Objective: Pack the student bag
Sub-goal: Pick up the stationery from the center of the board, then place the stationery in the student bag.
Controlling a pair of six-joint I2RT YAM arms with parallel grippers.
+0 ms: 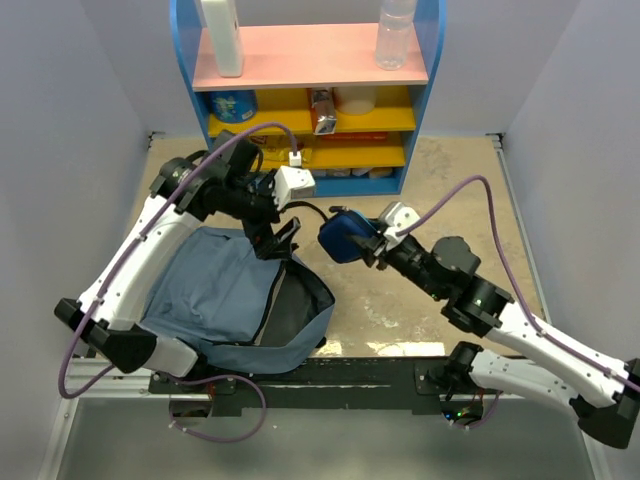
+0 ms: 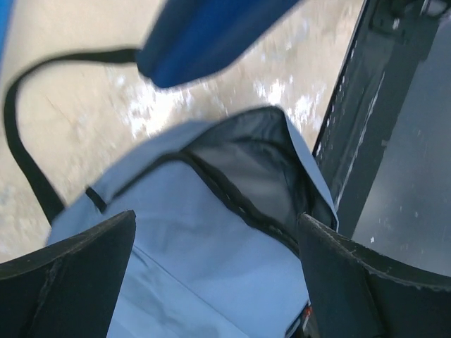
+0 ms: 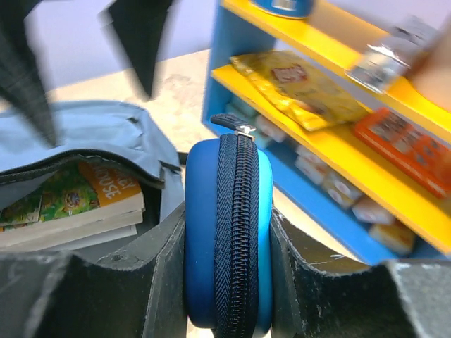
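Observation:
The student bag [image 1: 210,290], slate-blue, lies at the left of the table with its dark mouth [image 1: 295,305] unzipped and facing right. Books [image 3: 77,204] lie inside it. My left gripper [image 1: 280,238] hovers open just above the bag's mouth, nothing between its fingers; its wrist view looks down on the bag [image 2: 211,246] past the open left gripper [image 2: 216,215]. My right gripper [image 1: 368,243] is shut on a bright-blue zipped pouch [image 1: 345,238], held off the table right of the bag. The pouch [image 3: 229,232] stands edge-on between the right gripper's [image 3: 229,215] pads.
A blue shelf unit [image 1: 310,95] stands at the back with a pink top, a white container [image 1: 222,35], a clear bottle [image 1: 395,35] and snacks on yellow shelves [image 3: 310,84]. A black strap [image 2: 28,162] trails from the bag. A black rail [image 1: 370,370] runs along the near edge.

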